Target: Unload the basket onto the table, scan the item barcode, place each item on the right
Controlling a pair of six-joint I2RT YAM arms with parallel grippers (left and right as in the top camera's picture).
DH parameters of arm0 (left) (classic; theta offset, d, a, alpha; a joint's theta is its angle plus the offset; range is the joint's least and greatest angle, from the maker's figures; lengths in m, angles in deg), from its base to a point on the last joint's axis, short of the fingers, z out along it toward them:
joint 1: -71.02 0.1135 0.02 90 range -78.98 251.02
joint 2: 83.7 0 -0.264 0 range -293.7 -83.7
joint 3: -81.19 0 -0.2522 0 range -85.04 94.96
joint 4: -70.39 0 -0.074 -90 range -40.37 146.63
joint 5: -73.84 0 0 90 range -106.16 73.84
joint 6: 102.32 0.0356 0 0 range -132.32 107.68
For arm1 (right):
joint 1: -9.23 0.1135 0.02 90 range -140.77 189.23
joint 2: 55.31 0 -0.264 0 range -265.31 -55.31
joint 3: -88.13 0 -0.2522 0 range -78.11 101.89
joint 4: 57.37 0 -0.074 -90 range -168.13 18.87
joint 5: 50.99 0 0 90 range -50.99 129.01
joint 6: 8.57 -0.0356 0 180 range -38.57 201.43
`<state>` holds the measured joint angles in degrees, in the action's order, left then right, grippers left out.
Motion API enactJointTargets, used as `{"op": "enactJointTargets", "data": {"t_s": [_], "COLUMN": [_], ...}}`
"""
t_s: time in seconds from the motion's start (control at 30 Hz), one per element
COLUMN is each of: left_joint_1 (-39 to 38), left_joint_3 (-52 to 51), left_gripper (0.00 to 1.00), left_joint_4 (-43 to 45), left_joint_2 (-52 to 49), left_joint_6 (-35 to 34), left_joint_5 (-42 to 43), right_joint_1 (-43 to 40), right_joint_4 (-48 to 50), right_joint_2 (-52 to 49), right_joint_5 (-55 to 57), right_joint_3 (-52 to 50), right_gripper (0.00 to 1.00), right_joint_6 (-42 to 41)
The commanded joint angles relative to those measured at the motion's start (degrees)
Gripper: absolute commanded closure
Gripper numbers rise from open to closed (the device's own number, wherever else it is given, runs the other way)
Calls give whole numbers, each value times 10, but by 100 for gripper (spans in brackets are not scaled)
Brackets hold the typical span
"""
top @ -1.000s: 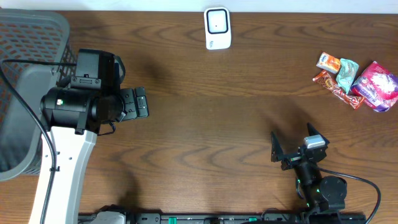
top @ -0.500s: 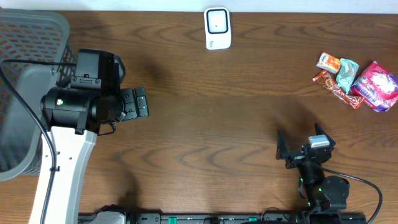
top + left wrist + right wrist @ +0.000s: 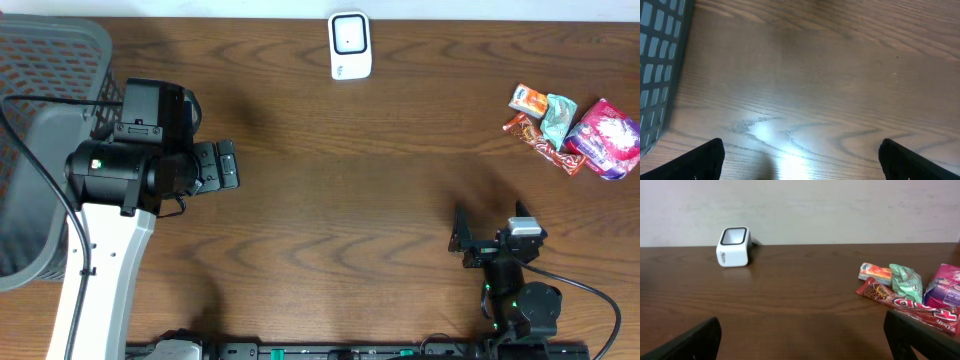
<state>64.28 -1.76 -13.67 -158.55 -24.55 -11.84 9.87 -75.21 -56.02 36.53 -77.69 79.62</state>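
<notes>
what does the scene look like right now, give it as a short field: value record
scanner: white barcode scanner at the far edge of the table, nothing in front of it
items: snack packs clustered at the far right, none picked up
basket: grey mesh basket at the far left
left arm: left gripper open, empty, beside the basket
right arm: right gripper open, empty, at the near edge, facing the scanner and the snack packs

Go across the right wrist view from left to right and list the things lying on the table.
white scanner → orange packet → green packet → red packet → pink packet
</notes>
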Motion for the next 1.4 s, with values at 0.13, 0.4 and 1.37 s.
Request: {"op": "enactJointTargets", "data": {"t_s": [0.13,0.4,1.37], "left_joint_1": [3,3,3], "left_joint_3": [3,3,3], "left_gripper": [2,2,2], "left_joint_4": [-2,-2,-2], "left_joint_2": [-2,-2,-2], "left_joint_6": [-3,-3,-3], "left_joint_5": [-5,-5,-5], "right_joint_1": [3,3,3], "right_joint_4": [-5,-2,-2], "right_joint_2": [4,4,4], "right_joint_5": [13,4,4], "right_joint_3": [-1,-1,-1], "right_gripper": [1,1,1], "right_joint_6": [16,16,16]}}
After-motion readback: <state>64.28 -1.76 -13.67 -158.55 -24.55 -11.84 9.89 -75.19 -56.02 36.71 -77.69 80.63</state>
